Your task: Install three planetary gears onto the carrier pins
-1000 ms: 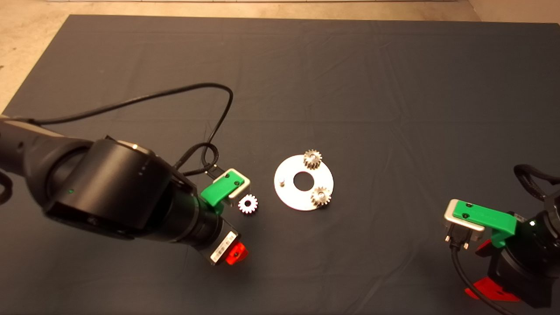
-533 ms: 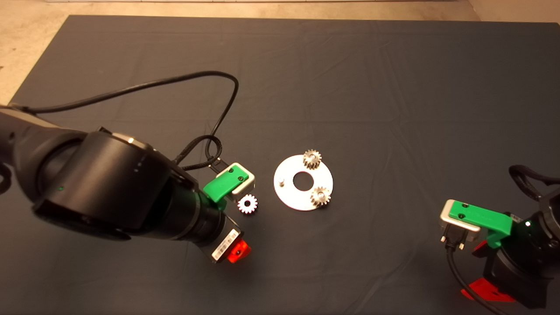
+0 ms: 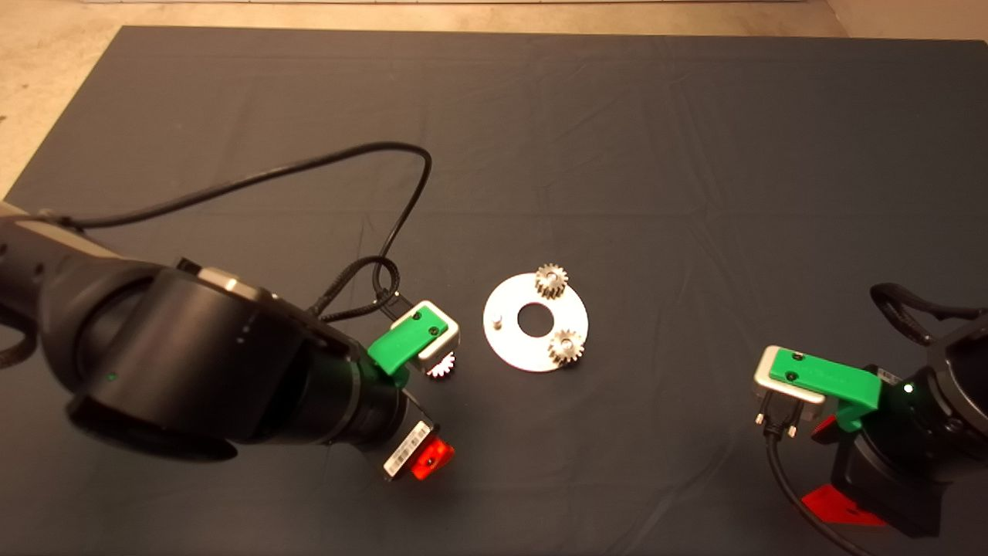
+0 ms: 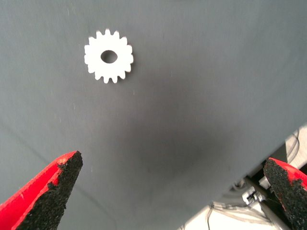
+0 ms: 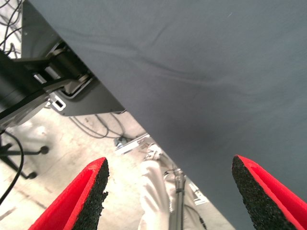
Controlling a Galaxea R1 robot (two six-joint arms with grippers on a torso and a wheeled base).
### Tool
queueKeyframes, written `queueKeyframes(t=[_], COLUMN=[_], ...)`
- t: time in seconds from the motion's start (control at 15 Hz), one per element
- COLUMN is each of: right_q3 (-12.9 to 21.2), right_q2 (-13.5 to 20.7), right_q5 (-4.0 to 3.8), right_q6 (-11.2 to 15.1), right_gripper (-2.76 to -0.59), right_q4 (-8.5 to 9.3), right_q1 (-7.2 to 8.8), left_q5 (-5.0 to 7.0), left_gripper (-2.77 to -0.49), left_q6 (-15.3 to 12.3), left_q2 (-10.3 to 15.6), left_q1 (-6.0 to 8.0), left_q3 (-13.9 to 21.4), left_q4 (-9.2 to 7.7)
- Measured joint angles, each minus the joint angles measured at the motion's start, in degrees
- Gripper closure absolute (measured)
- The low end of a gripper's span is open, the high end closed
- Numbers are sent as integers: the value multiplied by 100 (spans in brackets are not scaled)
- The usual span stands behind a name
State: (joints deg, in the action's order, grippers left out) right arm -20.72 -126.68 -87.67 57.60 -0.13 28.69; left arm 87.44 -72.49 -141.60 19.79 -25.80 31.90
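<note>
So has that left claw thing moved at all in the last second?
Yes. The left gripper has slid toward the silver disc, and its green bracket now partly covers the loose bright gear, which lay fully visible beside it before.

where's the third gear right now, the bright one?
In the head view the bright gear lies flat on the mat, left of the carrier disc and half hidden under the left end effector, whose open fingers hover to one side of it.
</note>
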Motion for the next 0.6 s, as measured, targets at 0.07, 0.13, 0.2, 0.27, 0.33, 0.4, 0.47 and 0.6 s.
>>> queueKeyframes(t=[0.07,0.13,0.2,0.27,0.33,0.4,0.47,0.6], right_q3=[0,0,0,0,0,0,0,0], right_q2=[-18,-18,-20,-41,-66,-71,-68,-66], right_q5=[2,-6,-2,-6,-4,0,-2,-2], right_q6=[15,15,17,20,34,35,37,37], right_gripper=[-189,-189,-189,-189,-189,-189,-189,-189], right_q4=[0,2,3,6,6,9,9,11], right_q1=[36,43,48,80,108,119,119,121], left_q5=[2,2,4,7,2,0,4,4], left_gripper=[-275,-275,-275,-275,-275,-275,-275,-275], left_q6=[60,142,283,381,563,746,893,1086], left_q2=[-2,-4,-15,-30,-52,-65,-68,-98], left_q1=[-46,-95,-149,-204,-262,-334,-425,-575], left_q3=[-17,-63,-144,-246,-382,-541,-690,-867], left_q4=[104,186,261,336,386,455,520,655])
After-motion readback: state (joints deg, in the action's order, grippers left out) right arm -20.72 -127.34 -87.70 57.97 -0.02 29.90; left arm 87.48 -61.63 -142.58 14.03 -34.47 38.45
